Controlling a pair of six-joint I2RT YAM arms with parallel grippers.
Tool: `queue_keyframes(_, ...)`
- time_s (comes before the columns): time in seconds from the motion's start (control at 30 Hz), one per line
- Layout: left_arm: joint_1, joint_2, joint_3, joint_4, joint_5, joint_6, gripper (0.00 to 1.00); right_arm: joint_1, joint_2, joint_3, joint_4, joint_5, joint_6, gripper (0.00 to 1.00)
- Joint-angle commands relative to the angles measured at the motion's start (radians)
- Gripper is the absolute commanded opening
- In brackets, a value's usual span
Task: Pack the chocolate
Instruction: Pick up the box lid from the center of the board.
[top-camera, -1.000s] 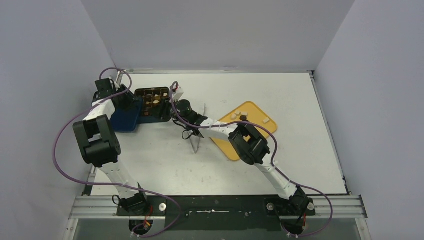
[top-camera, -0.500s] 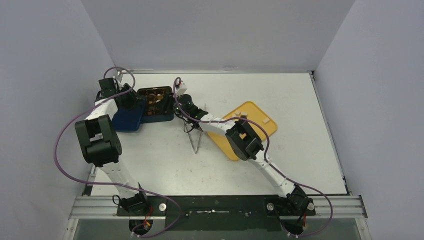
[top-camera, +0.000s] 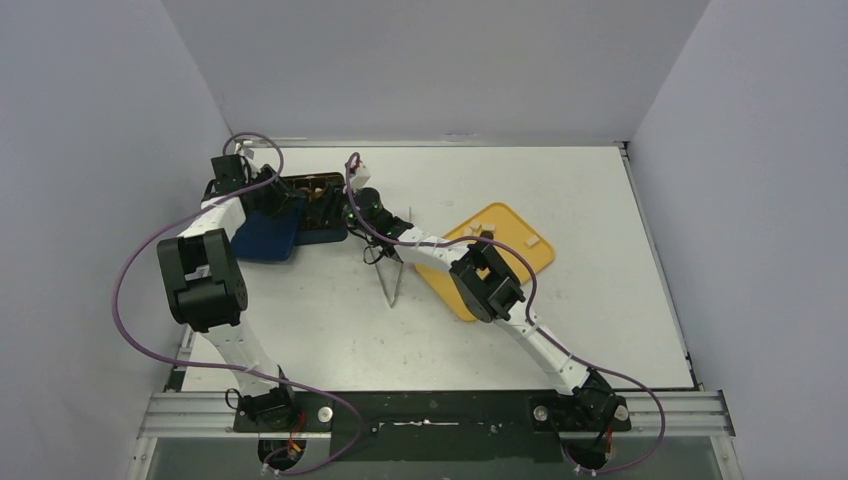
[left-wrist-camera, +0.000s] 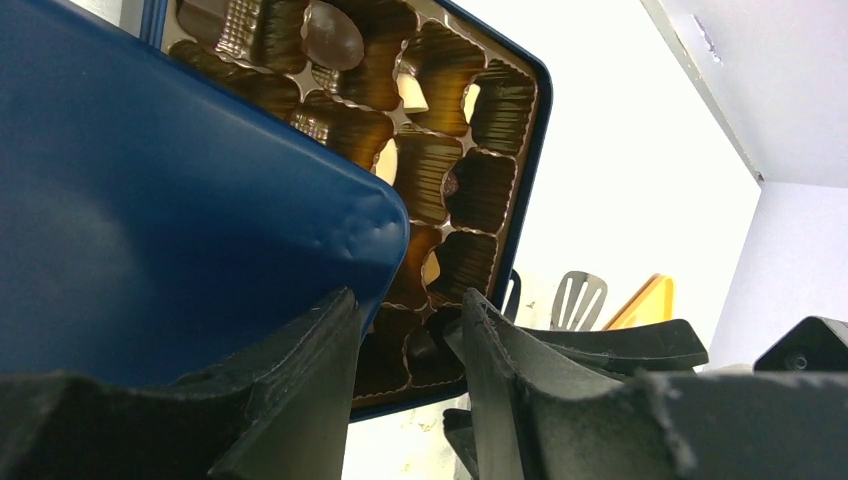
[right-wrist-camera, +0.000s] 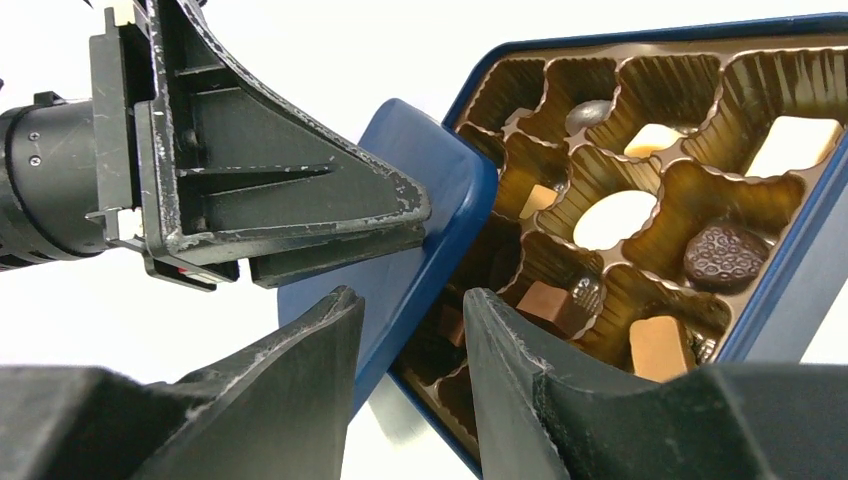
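White desk (top-camera: 600, 300), grey walls. The chocolate (right-wrist-camera: 722, 256) sits in the far-left box (top-camera: 335, 236); I judge we're lidding. My left tool (left-wrist-camera: 405, 330) meets the tilted lid (top-camera: 265, 235), grip I cannot tell; right tool (right-wrist-camera: 410, 320) narrow, empty. Next: lower lid squarely.

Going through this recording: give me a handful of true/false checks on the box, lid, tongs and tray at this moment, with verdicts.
1. The blue lid fully covers the chocolate box. False: it sits over one side only, and many compartments show.
2. The left gripper touches the lid. True.
3. The metal tongs are held in a gripper. False: they lie on the table, between the box and the yellow tray.
4. A few cream pieces lie on the yellow tray. True.
5. Every exposed compartment holds a chocolate. False: several are empty, while others hold pieces such as the white oval.
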Motion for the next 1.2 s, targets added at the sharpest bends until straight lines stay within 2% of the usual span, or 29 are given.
queue_keyframes(0.0,-0.009,0.013,0.002,0.021,0.014,-0.003,0.40,0.005,0.015,0.037,0.009,-0.009,0.006,0.43)
queue_keyframes(0.37,-0.037,0.069,0.077,0.017,0.005,-0.008,0.40,-0.026,-0.160,-0.244,0.112,0.019,-0.039,0.42)
queue_keyframes(0.6,-0.042,0.108,0.119,0.028,0.002,-0.021,0.40,-0.036,-0.212,-0.295,0.128,0.005,-0.123,0.43)
queue_keyframes(0.73,-0.042,0.128,0.145,0.020,-0.003,-0.013,0.40,-0.025,-0.228,-0.330,0.179,-0.052,-0.300,0.47)
queue_keyframes(0.8,-0.042,0.136,0.150,0.020,-0.002,-0.013,0.40,-0.023,-0.254,-0.386,0.263,-0.104,-0.405,0.47)
queue_keyframes(0.87,-0.042,0.141,0.154,0.021,0.002,-0.015,0.40,-0.008,-0.289,-0.459,0.324,-0.129,-0.554,0.51)
queue_keyframes(0.97,-0.042,0.145,0.157,0.022,0.006,-0.015,0.40,0.017,-0.314,-0.474,0.296,-0.131,-0.797,0.58)
queue_keyframes(1.03,-0.042,0.147,0.161,0.019,0.010,-0.015,0.40,0.021,-0.313,-0.470,0.285,-0.172,-0.907,0.60)
queue_keyframes(1.17,-0.042,0.153,0.175,0.002,0.021,-0.015,0.40,0.022,-0.302,-0.516,0.367,-0.270,-1.164,0.61)
